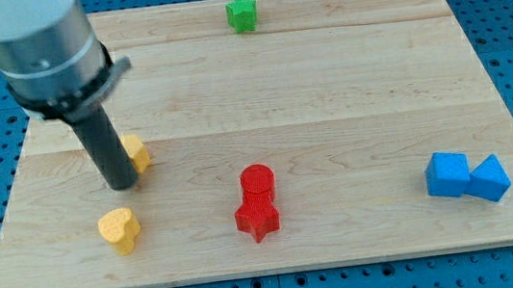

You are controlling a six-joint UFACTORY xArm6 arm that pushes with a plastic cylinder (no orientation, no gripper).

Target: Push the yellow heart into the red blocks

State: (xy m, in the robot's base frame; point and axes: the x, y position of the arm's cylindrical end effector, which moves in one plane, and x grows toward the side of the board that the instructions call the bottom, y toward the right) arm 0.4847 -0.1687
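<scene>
The yellow heart (119, 229) lies near the view's bottom left of the wooden board. Two red blocks stand to its right: a red cylinder (257, 181) and, touching it below, a red star (257, 219). My tip (124, 185) rests on the board just above the heart and slightly to its right, with a small gap between them. Another yellow block (138, 154) sits right behind the rod, partly hidden by it, so its shape is unclear.
A green block (242, 15) sits at the view's top centre near the board's edge. Two blue blocks (467, 177) touch each other at the view's right. The wooden board (328, 87) lies on a blue perforated table.
</scene>
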